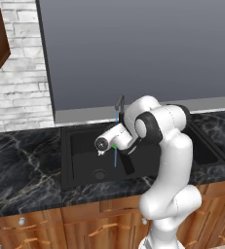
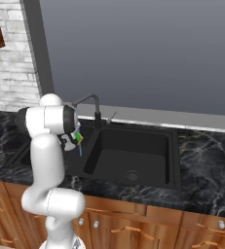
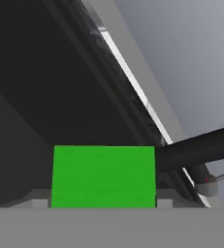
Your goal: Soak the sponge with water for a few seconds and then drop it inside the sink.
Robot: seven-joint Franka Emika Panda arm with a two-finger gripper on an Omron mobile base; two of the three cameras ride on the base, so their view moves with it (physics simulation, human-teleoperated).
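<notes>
1. Hand (image 1: 115, 145) is clamped on the sponge (image 3: 104, 177), green face toward the hand camera.
2. Sponge sits over the sink (image 1: 80, 170), near the sink's back edge, right under the faucet (image 2: 92, 104) spout.
3. Water (image 1: 115, 158) falls in a thin stream past the sponge, so it's held there to soak.
4. Hand is over the basin left of the divider; judging by that, release should drop it in.

Sponge (image 3: 104, 177): lower part cut off at the hand view's bottom. Sink (image 1: 84, 146): left basin partly hidden behind the arm.
</notes>
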